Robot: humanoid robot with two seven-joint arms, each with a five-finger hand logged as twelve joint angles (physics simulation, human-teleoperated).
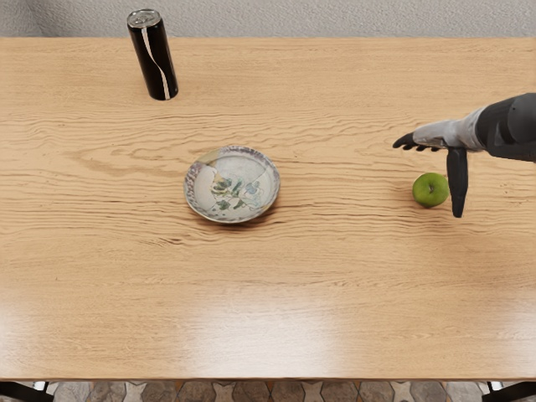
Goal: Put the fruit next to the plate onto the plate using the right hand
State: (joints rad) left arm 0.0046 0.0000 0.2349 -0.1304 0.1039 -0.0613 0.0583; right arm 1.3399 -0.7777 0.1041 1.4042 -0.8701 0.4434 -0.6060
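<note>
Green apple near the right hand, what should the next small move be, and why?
Probably lower the right hand onto the green apple and grasp it. The hand hovers open right by the apple, thumb pointing down at its right side, holding nothing, and the apple sits on the table well right of the plate.

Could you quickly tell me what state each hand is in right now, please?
Left hand: not in view.
Right hand: open, holding nothing, near the green apple.

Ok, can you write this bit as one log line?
right hand open, near apple | apple on table, unheld | plate without fruit
</note>
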